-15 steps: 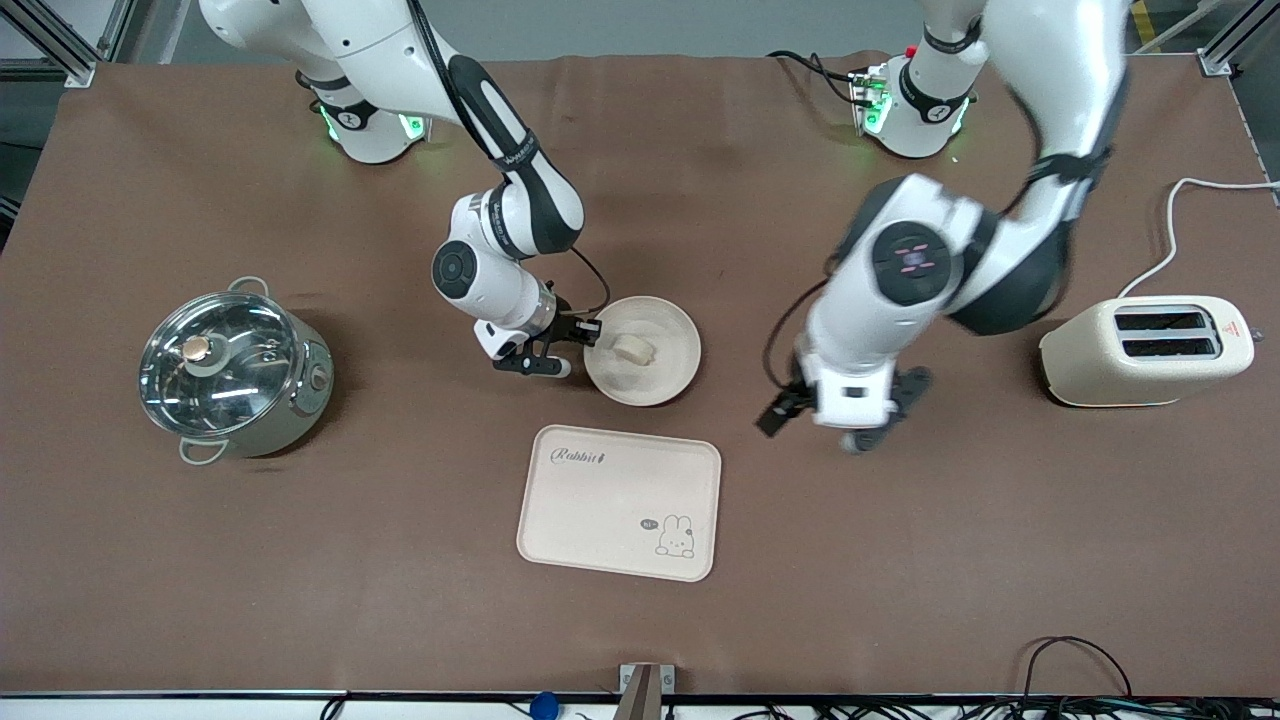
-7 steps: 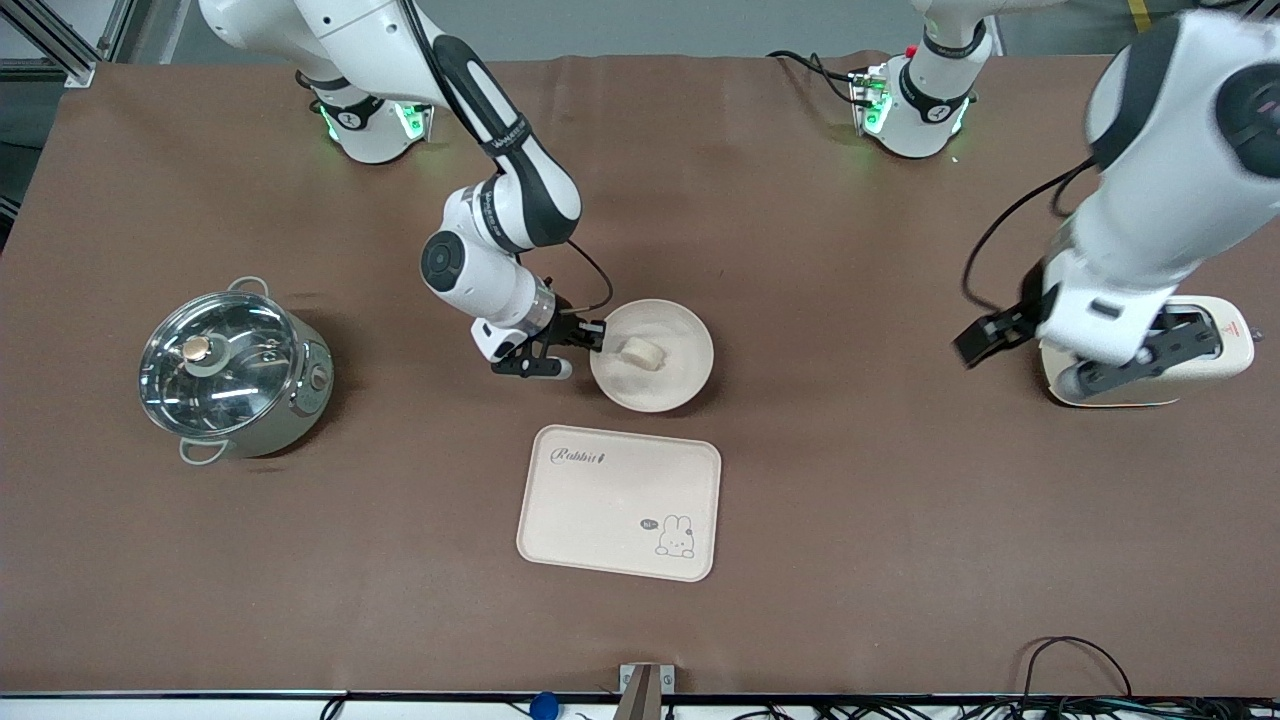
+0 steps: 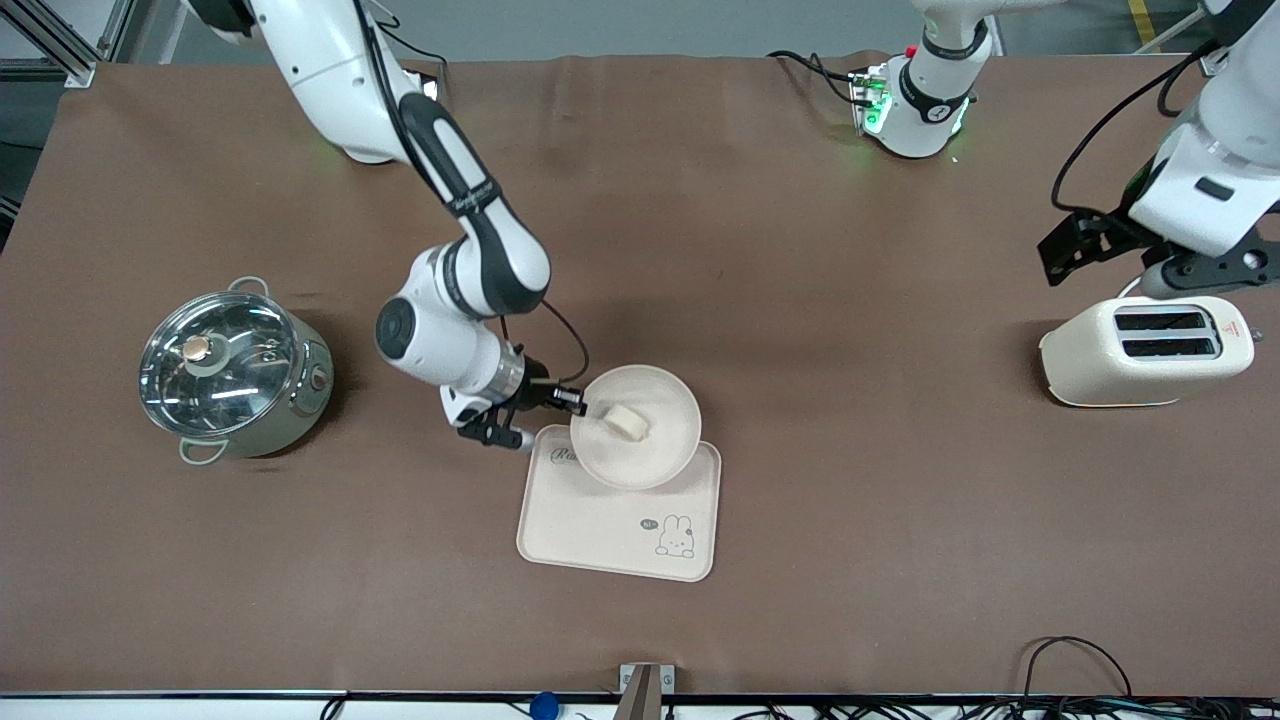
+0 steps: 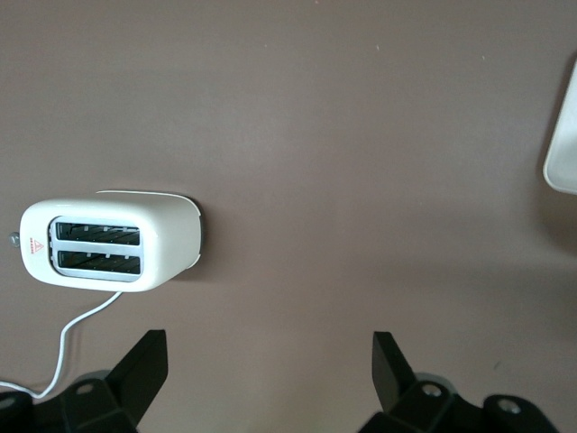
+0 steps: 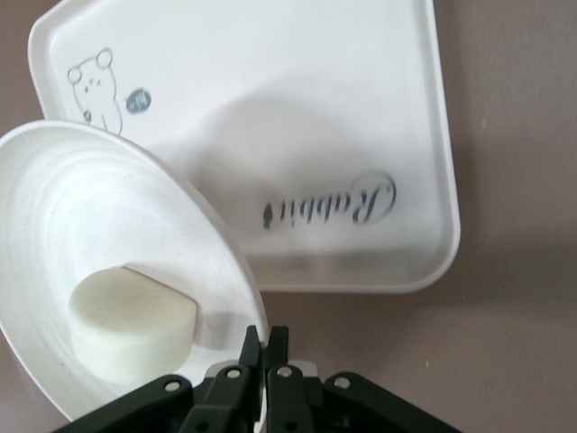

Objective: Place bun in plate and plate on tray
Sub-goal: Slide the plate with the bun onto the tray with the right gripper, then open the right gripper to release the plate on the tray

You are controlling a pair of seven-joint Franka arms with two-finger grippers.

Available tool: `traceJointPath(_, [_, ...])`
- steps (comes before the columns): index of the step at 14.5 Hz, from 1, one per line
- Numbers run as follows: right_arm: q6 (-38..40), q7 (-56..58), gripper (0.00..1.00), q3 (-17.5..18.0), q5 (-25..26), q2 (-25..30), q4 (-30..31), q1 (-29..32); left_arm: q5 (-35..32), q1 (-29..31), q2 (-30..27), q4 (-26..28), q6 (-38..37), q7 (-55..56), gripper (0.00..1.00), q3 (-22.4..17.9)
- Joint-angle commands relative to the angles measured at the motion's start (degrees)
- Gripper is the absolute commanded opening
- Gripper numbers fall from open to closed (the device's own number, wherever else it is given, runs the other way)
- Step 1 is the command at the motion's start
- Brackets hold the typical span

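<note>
The round cream plate (image 3: 650, 445) holds the small bun (image 3: 626, 421) and hangs tilted over the tray's (image 3: 600, 525) edge that is farther from the front camera. My right gripper (image 3: 578, 404) is shut on the plate's rim at the side toward the right arm's end. In the right wrist view the plate (image 5: 99, 225) with the bun (image 5: 131, 320) is above the tray (image 5: 297, 117), and the gripper (image 5: 266, 341) pinches the rim. My left gripper (image 3: 1150, 262) is open and empty, up in the air over the toaster (image 3: 1145, 350); it also shows in the left wrist view (image 4: 270, 361).
A steel pot with a glass lid (image 3: 232, 367) stands toward the right arm's end. The cream toaster (image 4: 110, 242) stands toward the left arm's end with its white cord (image 3: 1175, 225). Bare brown table lies around the tray.
My right gripper has lifted the plate with the bun and carried it toward the front camera, over the tray's edge. My left arm has swung away to above the toaster.
</note>
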State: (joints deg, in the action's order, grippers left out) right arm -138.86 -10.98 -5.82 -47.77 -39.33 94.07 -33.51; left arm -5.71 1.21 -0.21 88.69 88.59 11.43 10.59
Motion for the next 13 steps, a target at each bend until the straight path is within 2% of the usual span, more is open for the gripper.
traceJointPath(1, [6.57,-3.07,0.00,0.46,3.71,-7.58,-11.60,3.27,2.46,-1.12,-3.56,3.24,-0.26,-6.14,1.00,-3.91])
traceJointPath(4, [13.25,-9.14,0.00,0.46,9.60,-13.21,-21.09,6.43,2.81,-0.86,-2.95,2.46,-0.79,-6.50,1.00,-3.74])
traceJointPath(13, [12.74,-9.33,0.00,0.54,10.24,-15.78,-23.14,6.61,5.54,-0.86,-2.86,1.84,-0.88,-6.50,1.00,-3.39])
